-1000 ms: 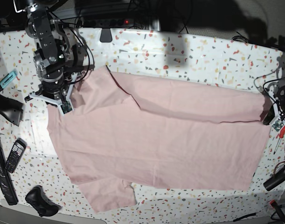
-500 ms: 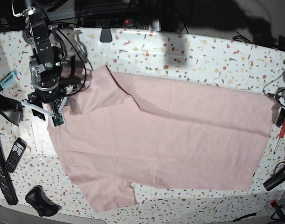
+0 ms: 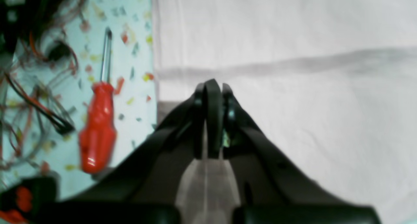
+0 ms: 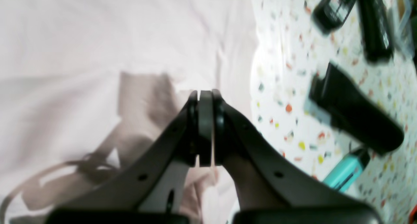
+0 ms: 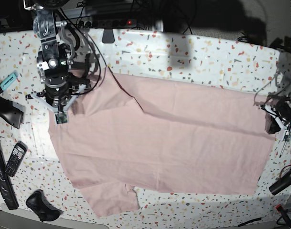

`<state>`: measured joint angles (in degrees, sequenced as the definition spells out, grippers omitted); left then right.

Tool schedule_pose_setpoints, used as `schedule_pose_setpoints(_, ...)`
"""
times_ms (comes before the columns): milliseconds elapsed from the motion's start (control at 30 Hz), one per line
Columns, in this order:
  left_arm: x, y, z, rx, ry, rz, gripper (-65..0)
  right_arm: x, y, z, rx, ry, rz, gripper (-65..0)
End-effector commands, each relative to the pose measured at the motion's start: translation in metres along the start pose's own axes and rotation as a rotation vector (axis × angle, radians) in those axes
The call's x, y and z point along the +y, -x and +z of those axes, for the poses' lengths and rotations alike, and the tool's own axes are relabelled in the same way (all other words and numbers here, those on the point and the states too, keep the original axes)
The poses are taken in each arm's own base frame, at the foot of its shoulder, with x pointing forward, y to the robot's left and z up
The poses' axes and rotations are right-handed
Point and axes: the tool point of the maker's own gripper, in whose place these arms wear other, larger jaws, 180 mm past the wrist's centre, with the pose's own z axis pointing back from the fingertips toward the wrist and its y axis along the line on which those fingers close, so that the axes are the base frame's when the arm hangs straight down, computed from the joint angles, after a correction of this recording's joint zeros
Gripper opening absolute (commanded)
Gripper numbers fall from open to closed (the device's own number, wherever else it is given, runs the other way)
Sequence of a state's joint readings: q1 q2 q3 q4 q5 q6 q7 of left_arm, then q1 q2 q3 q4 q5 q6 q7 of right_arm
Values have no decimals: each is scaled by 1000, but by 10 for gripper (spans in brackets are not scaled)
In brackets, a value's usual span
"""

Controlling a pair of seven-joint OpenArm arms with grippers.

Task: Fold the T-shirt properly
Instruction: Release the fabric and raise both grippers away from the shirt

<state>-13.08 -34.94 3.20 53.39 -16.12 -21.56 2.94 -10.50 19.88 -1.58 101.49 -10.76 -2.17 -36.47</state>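
T-shirt (image 5: 159, 143) flat across desk (image 5: 207, 55) centre. Left hand (image 3: 213, 87) at 3 o'clock hem, right hand (image 4: 205, 95) at 9 o'clock edge: both pinched closed, empty. Risk: regrasp catches single layer, fold skews; screwdriver (image 3: 97, 126) beside hem could snag.

The T-shirt (image 5: 164, 143) lies spread flat across the middle of the table (image 5: 207, 52), one sleeve pointing toward the near edge. My right gripper (image 5: 61, 116) hangs over the shirt's corner at the base view's left; my left gripper (image 5: 282, 130) sits at the opposite edge, on the view's right. A screwdriver (image 3: 97, 119) lies on the table just beside that edge. Off the shirt near my right gripper lie a phone (image 5: 15, 159), a marker (image 5: 7, 81) and, I think, a stapler (image 4: 355, 119).
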Motion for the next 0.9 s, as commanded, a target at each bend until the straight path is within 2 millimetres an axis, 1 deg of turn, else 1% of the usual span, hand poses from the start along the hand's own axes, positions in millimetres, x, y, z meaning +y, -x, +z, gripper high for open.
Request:
schedule_pose_setpoints(0,19,-23,4,-63,-35,-13,-650,-9,-10,-2,-34,12,-10,-650)
schedule_pose_setpoints(100,15,-24,2,-65,-30,-7,-650,-5,-6,-3,-20,-20,-37,-650)
schedule_pose_setpoints(167,15,-21,2,-55,-28,-6,-650,3,-5,-3,-15,-57,-52,-650)
schedule_pose_setpoints(267,7,-8,2,-27,-17,3,-650,14,2,-4,11,-93,-45,-650)
schedule_pose_setpoints(333,-4,3,2,-13,0,17,-650,21,12,-8,37,-120,-57,-650)
schedule_pose_setpoints(367,-10,8,1,-6,9,25,-650,24,20,-10,60,-137,-55,-650)
schedule_pose_setpoints(467,-29,28,2,26,37,49,-650,32,47,-17,142,-170,-34,-650)
schedule_pose_setpoints(533,-39,47,7,60,53,57,-650,34,62,-14,186,-174,-20,-650)
schedule_pose_setpoints(667,-49,90,24,150,70,21,-650,33,83,-4,203,-158,43,-650)
schedule_pose_setpoints(733,-56,108,34,183,85,7,-650,33,96,3,219,-153,73,-650)
schedule_pose_setpoints(867,-79,128,56,213,132,-29,-650,31,115,15,251,-160,97,-650)
